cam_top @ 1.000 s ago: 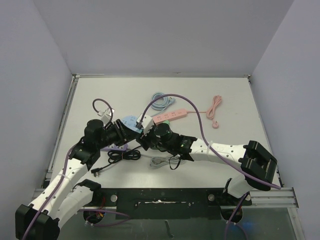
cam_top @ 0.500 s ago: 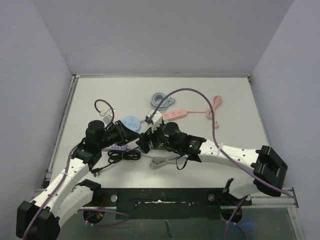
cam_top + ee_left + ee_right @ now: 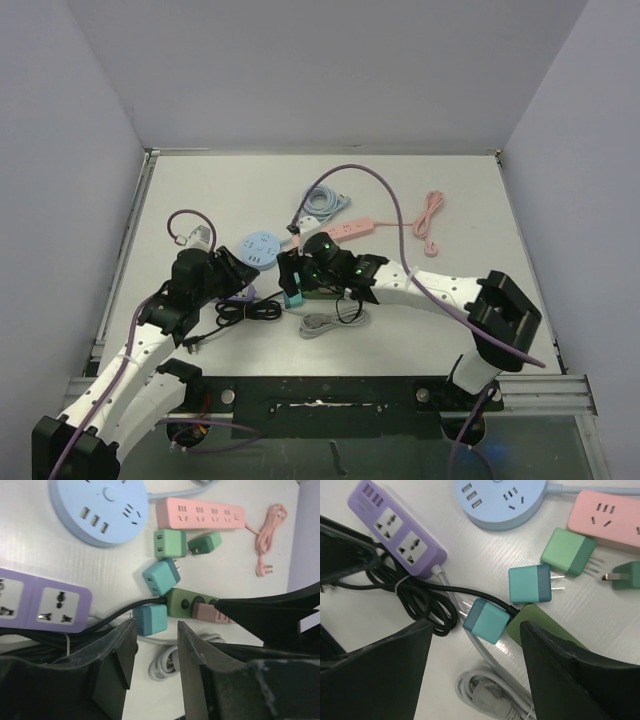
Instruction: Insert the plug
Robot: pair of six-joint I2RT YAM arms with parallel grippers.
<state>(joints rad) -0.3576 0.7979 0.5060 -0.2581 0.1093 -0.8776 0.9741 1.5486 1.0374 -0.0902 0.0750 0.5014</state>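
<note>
Teal plug lies loose on the worktop; right fingers, newly overhead, stand apart for grasping; left fingers, withdrawn, also apart.

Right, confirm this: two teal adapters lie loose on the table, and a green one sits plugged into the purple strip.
No. The purple strip has empty sockets; the green adapter lies loose too, near the pink strip. Both teal adapters are loose, as the right wrist view shows.

No legible txt anywhere
</note>
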